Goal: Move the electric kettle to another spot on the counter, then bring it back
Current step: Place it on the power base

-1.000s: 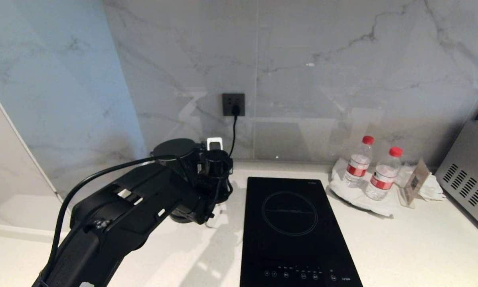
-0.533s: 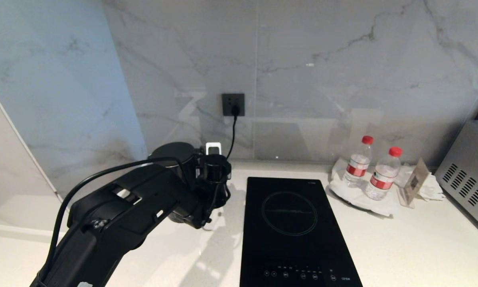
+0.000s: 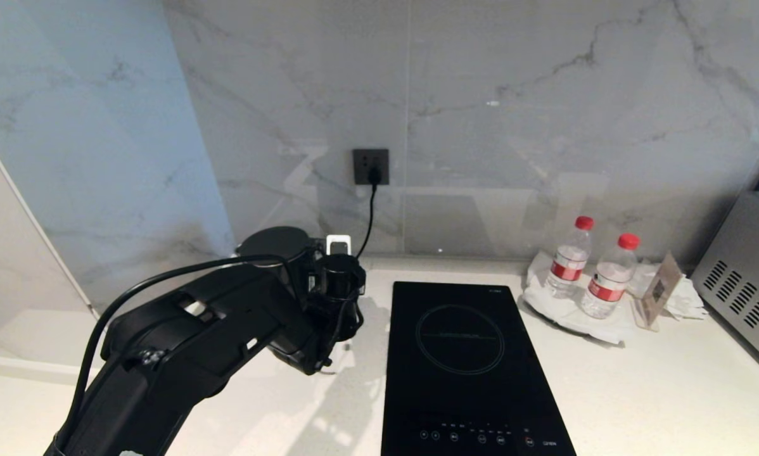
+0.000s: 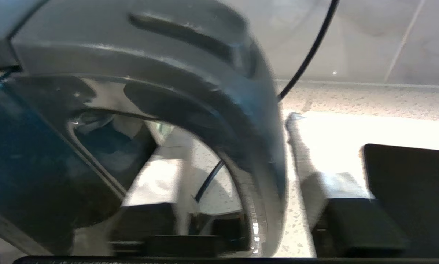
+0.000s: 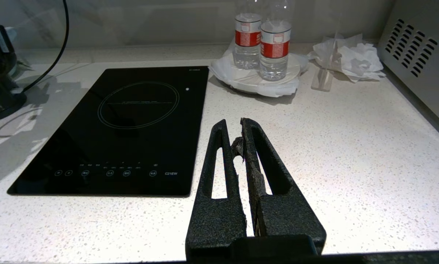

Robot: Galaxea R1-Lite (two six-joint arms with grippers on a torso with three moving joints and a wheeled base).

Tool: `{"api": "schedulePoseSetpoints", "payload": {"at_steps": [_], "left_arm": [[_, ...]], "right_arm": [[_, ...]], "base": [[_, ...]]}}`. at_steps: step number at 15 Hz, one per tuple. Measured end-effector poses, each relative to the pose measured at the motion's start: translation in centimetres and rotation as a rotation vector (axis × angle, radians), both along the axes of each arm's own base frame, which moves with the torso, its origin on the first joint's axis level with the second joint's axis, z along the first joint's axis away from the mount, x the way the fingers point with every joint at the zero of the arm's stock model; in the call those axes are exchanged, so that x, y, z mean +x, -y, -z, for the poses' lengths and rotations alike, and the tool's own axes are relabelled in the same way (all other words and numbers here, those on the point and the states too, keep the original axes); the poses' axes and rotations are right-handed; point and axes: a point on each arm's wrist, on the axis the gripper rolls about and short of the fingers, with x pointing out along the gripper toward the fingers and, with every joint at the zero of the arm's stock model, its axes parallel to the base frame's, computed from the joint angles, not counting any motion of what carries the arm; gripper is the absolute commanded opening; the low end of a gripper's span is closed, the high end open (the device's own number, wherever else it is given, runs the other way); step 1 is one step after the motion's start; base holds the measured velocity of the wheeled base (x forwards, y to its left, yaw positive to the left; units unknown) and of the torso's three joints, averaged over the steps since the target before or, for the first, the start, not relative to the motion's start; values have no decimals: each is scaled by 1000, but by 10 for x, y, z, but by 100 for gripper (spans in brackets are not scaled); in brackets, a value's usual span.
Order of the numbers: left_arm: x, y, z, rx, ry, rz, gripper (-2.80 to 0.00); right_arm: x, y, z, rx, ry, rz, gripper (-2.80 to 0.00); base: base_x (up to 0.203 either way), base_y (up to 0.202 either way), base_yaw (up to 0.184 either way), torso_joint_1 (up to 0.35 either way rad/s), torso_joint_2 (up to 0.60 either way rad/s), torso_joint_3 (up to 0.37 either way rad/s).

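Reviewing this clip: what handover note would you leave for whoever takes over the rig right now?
Left end effector: open, fingers on either side of the kettle handle, not clamped on it.
Right end effector: shut, empty, parked over the counter right of the hob.
Kettle: upright at the back left of the counter, left of the hob, below the wall socket.
Done: kettle set down. Whether this is the new spot or its home spot cannot be told from here.
Left: confirm which leg this is; pull the left arm clear.

Bright overhead light, glare on the counter (image 4: 351, 128), left wrist view motion-blurred
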Motion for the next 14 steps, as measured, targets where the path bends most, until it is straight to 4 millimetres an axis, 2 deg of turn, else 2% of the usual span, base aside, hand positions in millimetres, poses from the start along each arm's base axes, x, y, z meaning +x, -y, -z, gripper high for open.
{"api": "schedulePoseSetpoints", "payload": {"at_steps": [6, 14], "left_arm": [[-3, 2, -4, -13, 16, 11, 0], [-22, -5, 13, -8, -1, 27, 0]], "right_arm": [[0, 0, 0, 0, 0, 0, -280], [0, 0, 0, 0, 0, -1, -280]], "base": [[0, 0, 0, 0, 0, 0], [0, 0, 0, 0, 0, 0]]}}
